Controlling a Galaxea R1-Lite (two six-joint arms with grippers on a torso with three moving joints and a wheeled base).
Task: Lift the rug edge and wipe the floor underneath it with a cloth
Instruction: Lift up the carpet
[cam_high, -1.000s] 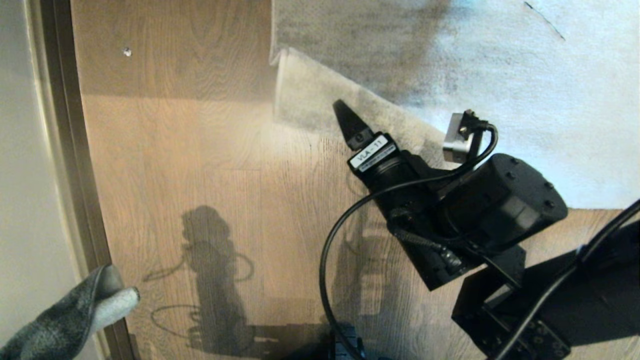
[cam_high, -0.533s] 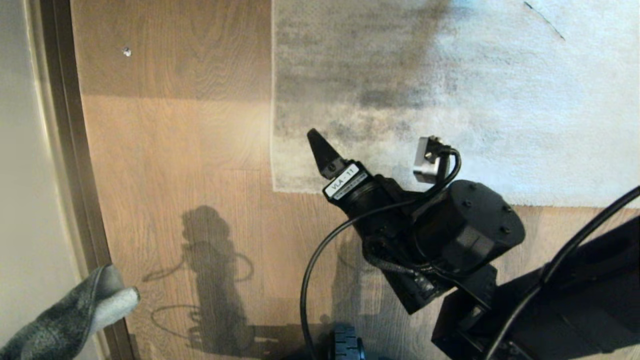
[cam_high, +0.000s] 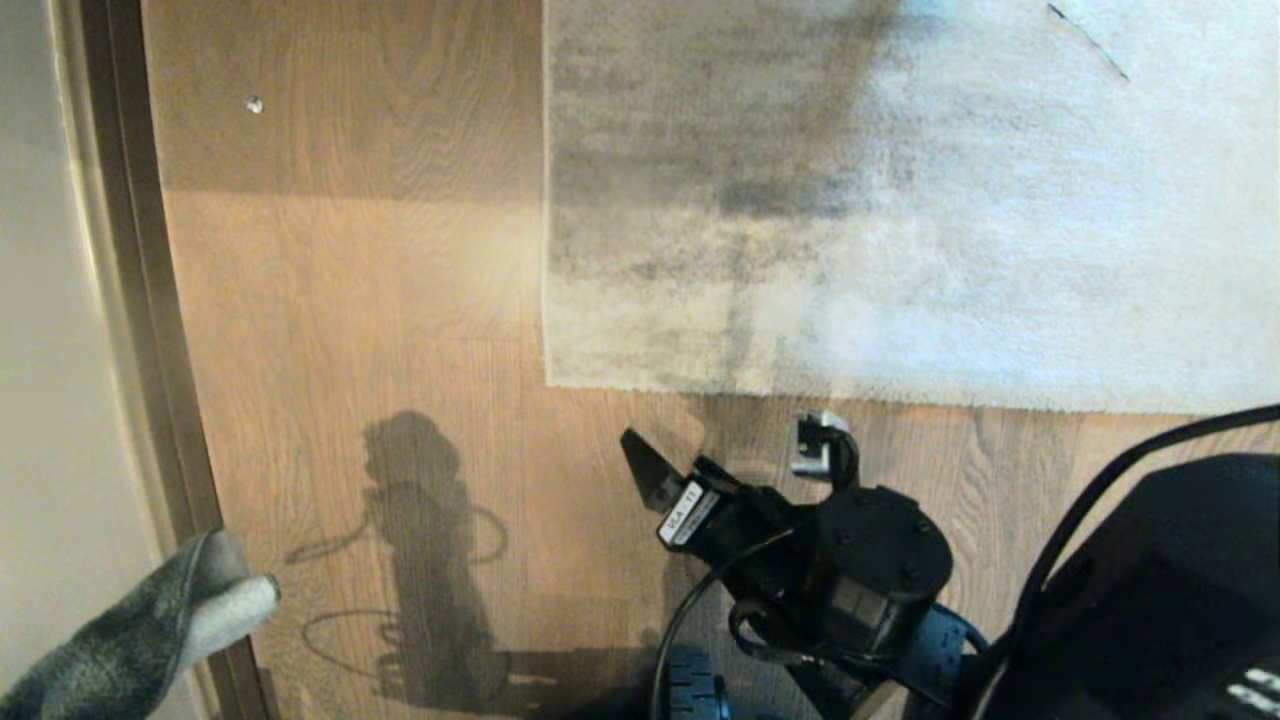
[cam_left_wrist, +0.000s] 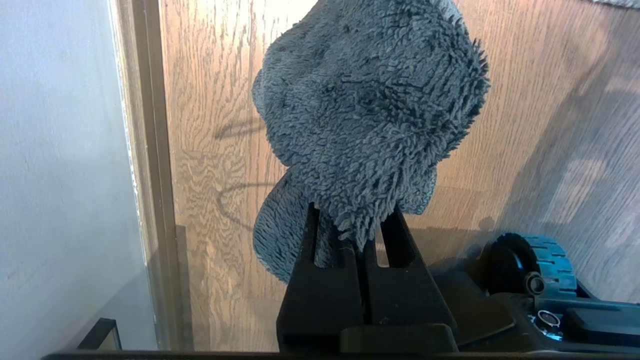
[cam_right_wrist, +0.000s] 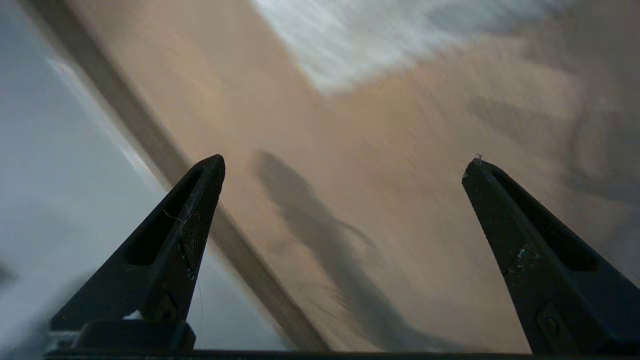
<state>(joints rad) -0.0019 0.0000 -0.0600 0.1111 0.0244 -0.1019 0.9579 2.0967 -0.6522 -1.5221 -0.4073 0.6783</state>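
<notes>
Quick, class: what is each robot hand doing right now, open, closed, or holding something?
Left hand: closed on the cloth, above the floor.
Right hand: open, holding nothing, near the flat rug edge.

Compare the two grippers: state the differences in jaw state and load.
The left gripper is shut on the cloth; the right gripper is open and empty. The left hangs beside the skirting strip; the right hovers over the floor short of the rug edge. Both have black tapered fingers.
</notes>
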